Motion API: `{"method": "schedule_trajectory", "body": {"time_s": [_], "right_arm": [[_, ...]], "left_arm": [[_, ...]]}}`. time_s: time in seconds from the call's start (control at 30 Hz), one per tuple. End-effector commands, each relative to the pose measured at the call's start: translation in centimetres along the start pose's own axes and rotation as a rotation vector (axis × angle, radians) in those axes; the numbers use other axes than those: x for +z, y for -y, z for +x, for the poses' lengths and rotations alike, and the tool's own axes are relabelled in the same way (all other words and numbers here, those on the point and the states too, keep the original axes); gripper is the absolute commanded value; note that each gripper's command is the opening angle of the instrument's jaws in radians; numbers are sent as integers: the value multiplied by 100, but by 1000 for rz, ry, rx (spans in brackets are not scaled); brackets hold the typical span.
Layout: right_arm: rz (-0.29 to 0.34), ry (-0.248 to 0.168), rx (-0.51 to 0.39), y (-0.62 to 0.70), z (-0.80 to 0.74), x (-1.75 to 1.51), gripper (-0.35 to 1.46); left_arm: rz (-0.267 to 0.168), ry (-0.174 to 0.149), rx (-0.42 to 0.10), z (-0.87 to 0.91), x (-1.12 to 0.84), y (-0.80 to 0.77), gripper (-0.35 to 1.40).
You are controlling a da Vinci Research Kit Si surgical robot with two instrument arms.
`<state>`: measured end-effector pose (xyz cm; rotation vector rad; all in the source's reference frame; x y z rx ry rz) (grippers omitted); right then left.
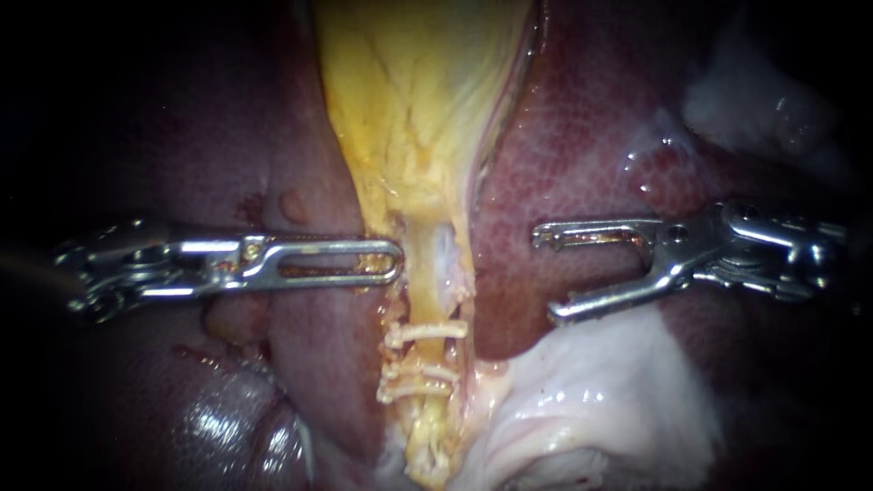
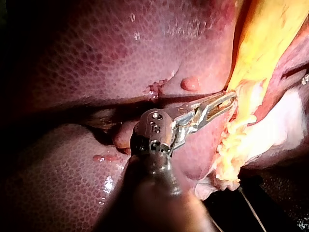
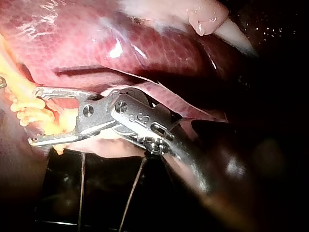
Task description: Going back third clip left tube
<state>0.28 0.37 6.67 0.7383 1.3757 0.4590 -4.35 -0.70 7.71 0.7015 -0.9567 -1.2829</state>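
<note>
— State of the task?

— Three pale, ribbed plastic clips cross the narrow yellowish tube [image 1: 435, 268] below the yellow, fat-streaked gallbladder [image 1: 409, 91]. They are the upper clip [image 1: 426, 332], the middle clip [image 1: 420, 371] and the lower clip [image 1: 409, 393], the last two close together. Each lies square across the tube. Only one tube shows, so I cannot confirm that it is the left one.

— And the instruments?

— The slim metal right instrument [image 1: 550, 277] hangs over the dark red, mottled liver [image 1: 582, 155], well apart from the tube. Its claw is spread and empty, with no clip loaded. The slim metal left instrument [image 1: 389, 260], with a slotted claw, lies level on the other side. Its claw is pressed together, and the tip touches the edge of the tube just above the upper clip. I see a bit of yellowish-brown tissue pinched in it.

— What is done, and what is left?

— In my judgement the clipping is complete and the retreat is well along, since the spread claw stands clear of tube and clips alike. What is left is to carry the right instrument further out.

— Any brands, labels or writing?

— None on the tissue or the clips. The right wrist view shows small stamped marks on the right instrument's body. I leave them unrecorded.
</note>
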Motion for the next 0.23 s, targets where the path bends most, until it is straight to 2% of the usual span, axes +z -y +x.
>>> {"method": "schedule_trajectory", "body": {"time_s": [0.03, 0.23], "right_arm": [[0, 0, 0, 0, 0, 0, 60], [0, 0, 0, 0, 1, 0, 60]], "left_arm": [[2, -1, 0, -1, -1, 1, -35], [2, -1, 0, -1, -3, 2, -35]]}}
